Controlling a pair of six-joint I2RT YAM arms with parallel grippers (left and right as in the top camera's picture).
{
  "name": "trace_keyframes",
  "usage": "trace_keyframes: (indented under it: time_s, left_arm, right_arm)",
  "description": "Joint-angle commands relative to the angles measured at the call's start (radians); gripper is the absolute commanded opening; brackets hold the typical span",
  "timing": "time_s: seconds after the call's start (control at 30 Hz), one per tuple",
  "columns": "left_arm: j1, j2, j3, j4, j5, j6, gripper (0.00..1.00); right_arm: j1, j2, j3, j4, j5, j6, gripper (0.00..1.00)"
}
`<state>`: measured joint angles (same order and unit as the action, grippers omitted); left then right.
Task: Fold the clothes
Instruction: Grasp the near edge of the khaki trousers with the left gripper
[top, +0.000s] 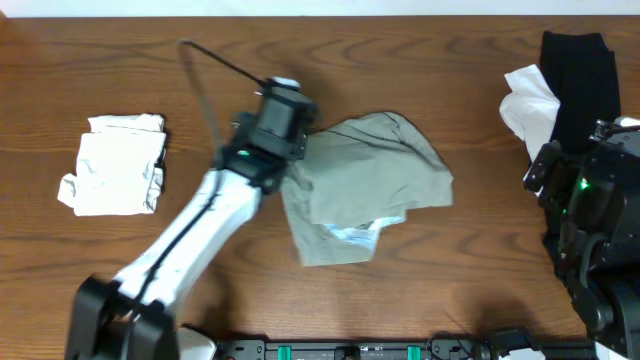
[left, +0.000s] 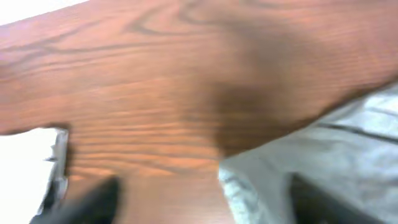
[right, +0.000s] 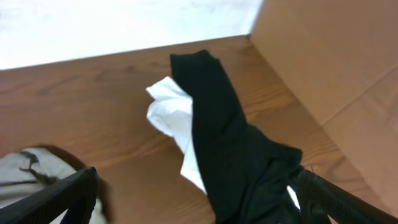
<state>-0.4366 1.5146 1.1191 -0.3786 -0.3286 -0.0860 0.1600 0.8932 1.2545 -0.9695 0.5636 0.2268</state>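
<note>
A grey-green garment lies crumpled at the table's centre, with a pale lining showing at its front edge. My left gripper is at its left edge. In the blurred left wrist view the gripper is open, with the garment's edge lying between the fingers near the right one. My right gripper hovers at the far right and is open and empty over a black garment lying on a white one. A folded white garment lies at the left.
The black garment and white garment are piled at the back right corner. A brown cardboard wall stands right of them. A black cable runs from the left wrist. Bare wood shows in front.
</note>
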Motion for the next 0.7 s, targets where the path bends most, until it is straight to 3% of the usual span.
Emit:
trace_keyframes:
  time_s: [0.0, 0.1, 0.3, 0.47, 0.67]
  left_arm:
    - [0.021, -0.074, 0.013, -0.079, 0.198, 0.022, 0.98]
    - [0.018, -0.109, 0.013, -0.224, 0.280, 0.009, 0.98]
    - [0.016, -0.114, -0.026, -0.498, 0.332, -0.326, 0.98]
    - [0.014, -0.114, -0.147, -0.446, 0.451, -0.408, 0.98]
    - [0.014, -0.114, -0.333, -0.238, 0.615, -0.411, 0.98]
  right_arm:
    - [-0.006, 0.029, 0.015, -0.008, -0.039, 0.011, 0.99]
    - [-0.006, 0.055, 0.015, -0.011, -0.062, -0.004, 0.99]
    - [-0.006, 0.092, 0.015, -0.011, -0.067, -0.019, 0.99]
    - [-0.007, 0.095, 0.015, -0.011, -0.067, -0.026, 0.99]
    - [-0.007, 0.094, 0.015, -0.011, -0.067, -0.042, 0.99]
